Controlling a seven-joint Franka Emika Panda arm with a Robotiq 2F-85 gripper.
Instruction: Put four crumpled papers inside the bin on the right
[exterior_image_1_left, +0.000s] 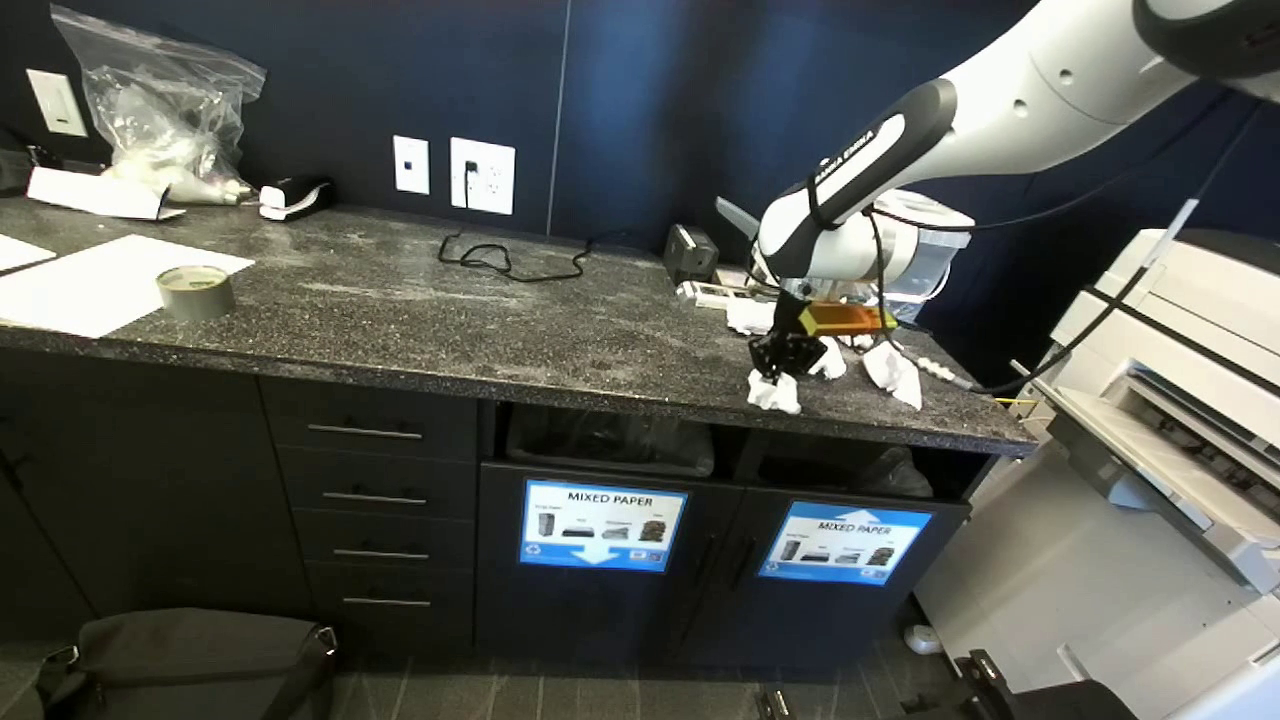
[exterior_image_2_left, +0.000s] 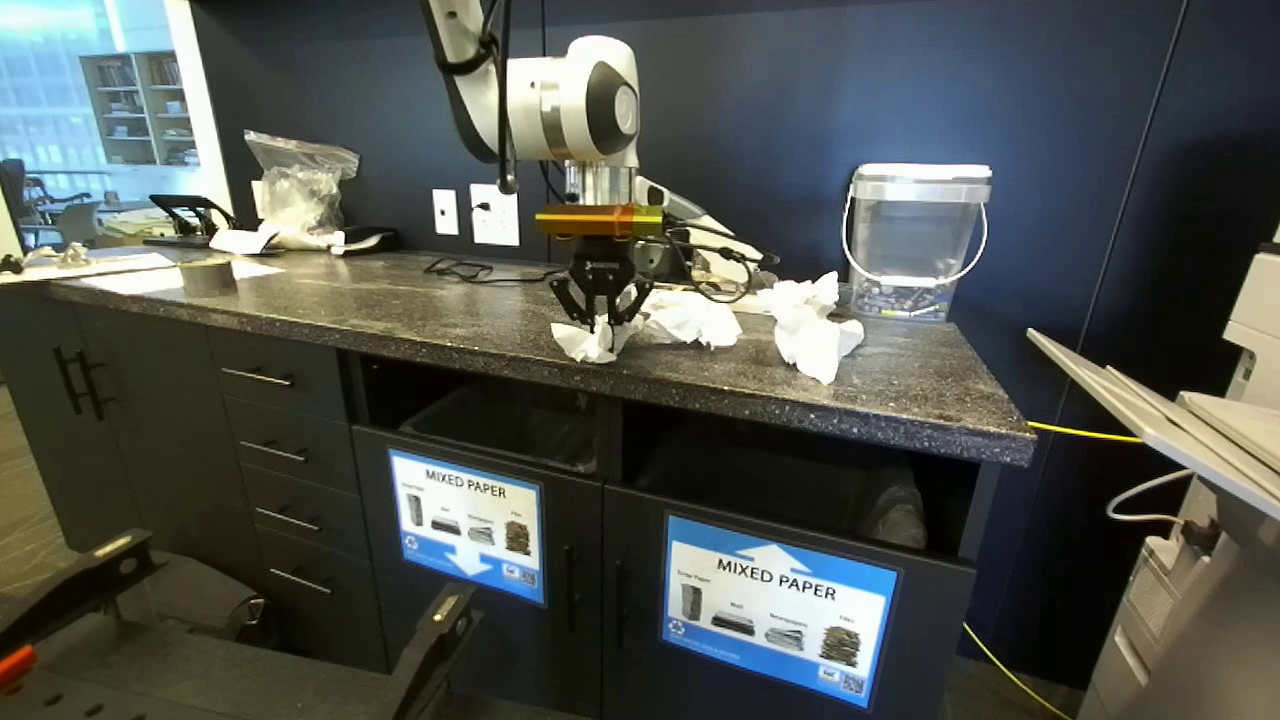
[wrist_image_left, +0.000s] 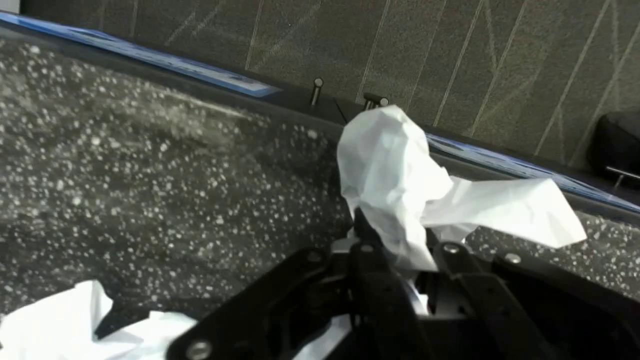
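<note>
Dark wall panels (exterior_image_2_left: 740, 110) are backing the table (exterior_image_2_left: 400, 300); nearly closed fingers (exterior_image_2_left: 613, 322) are pinching one crumpled paper (exterior_image_2_left: 581, 344), other wads (exterior_image_2_left: 695, 318) near them are still awaiting the bin (exterior_image_2_left: 785, 605) below (any already inside aren't showing).

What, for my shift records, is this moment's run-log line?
gripper: closed on crumpled paper; place: near front edge of counter; right bin: drop pending
</note>
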